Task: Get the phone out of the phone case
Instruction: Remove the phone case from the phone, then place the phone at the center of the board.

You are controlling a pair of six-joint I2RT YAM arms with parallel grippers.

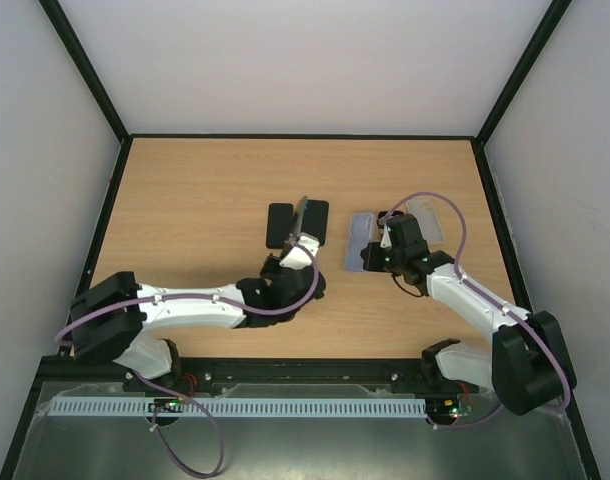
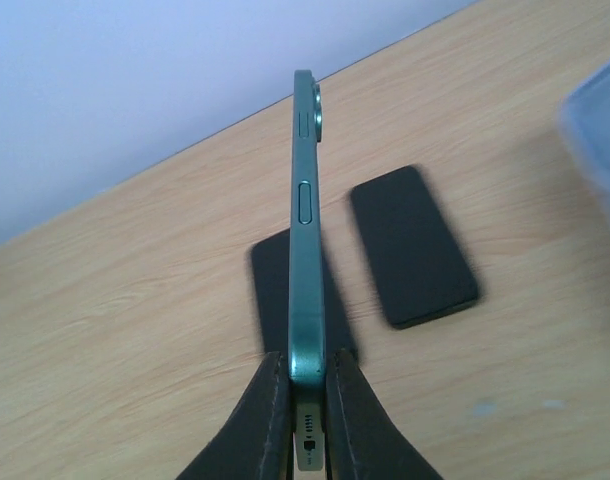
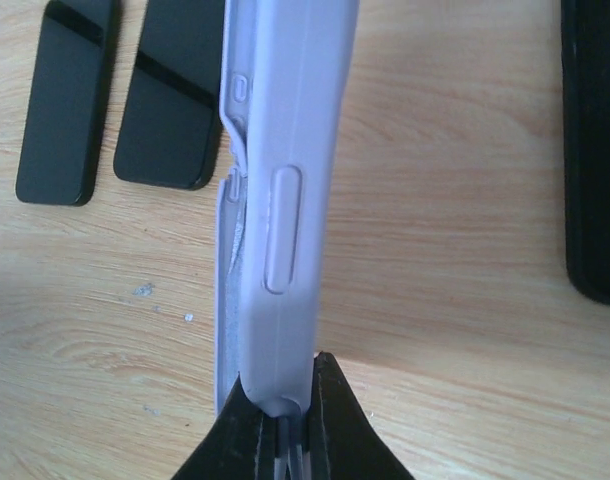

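1. A wooden table (image 1: 205, 200) is seen from above, with two robot arms reaching in from its near edge.
2. The phone (image 2: 305, 220) is out of its case. It is held upright on edge, its lower end pinched between the fingers of the left gripper (image 2: 307, 365). Side buttons and a camera bump are shown along its dark greenish edge.
3. A black phone (image 2: 413, 245) is laid flat on the table just to its right. A second black phone (image 2: 270, 290) is partly hidden behind it.
4. The phone case (image 3: 285, 150), pale lavender, is held on edge, apart from and to the right of the phone. Its lower end is clamped in the right gripper (image 3: 283, 400).
5. A black slab (image 3: 595, 150) is cut off at the right border of the right wrist view.
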